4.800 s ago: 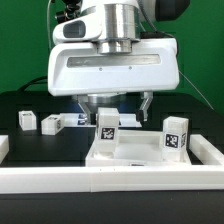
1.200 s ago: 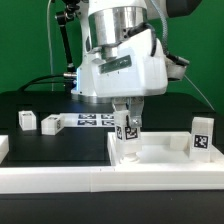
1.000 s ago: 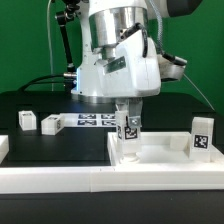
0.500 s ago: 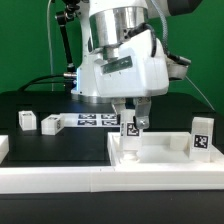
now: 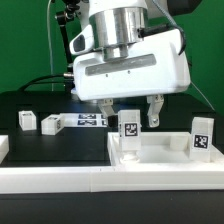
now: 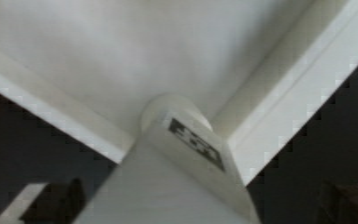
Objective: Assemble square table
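Note:
The white square tabletop (image 5: 160,156) lies just behind the front rail. One white tagged leg (image 5: 129,129) stands upright on its corner toward the exterior view's left. A second leg (image 5: 202,140) stands at the corner toward the exterior view's right. My gripper (image 5: 134,120) hangs over the first leg, open, one finger on each side and apart from it. In the wrist view the leg (image 6: 172,165) rises toward the camera from the tabletop (image 6: 140,50), between my dark fingers (image 6: 30,202).
Two loose white legs (image 5: 26,121) (image 5: 52,124) lie on the black table at the exterior view's left. The marker board (image 5: 90,121) lies behind them. A long white border rail (image 5: 100,181) runs along the front.
My gripper was open over the leg standing on the tabletop and is still open. The hand has turned square to the camera; the leg stays upright.

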You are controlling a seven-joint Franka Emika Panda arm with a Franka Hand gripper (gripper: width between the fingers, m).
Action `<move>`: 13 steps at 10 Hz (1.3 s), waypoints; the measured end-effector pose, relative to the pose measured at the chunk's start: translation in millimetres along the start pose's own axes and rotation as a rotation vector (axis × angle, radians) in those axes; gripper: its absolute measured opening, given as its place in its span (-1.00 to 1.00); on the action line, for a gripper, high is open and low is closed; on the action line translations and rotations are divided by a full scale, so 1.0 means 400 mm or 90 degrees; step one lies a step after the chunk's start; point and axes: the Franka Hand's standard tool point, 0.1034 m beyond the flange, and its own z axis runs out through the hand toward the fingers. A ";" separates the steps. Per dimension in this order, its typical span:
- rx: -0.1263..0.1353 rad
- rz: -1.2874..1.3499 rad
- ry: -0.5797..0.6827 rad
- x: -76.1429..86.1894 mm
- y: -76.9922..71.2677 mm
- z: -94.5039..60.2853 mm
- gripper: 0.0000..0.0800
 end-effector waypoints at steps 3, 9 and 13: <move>-0.010 -0.132 0.000 -0.017 -0.007 0.006 0.62; -0.023 -0.428 0.003 -0.008 0.005 0.003 0.62; -0.025 -0.486 0.003 -0.003 0.015 0.005 0.30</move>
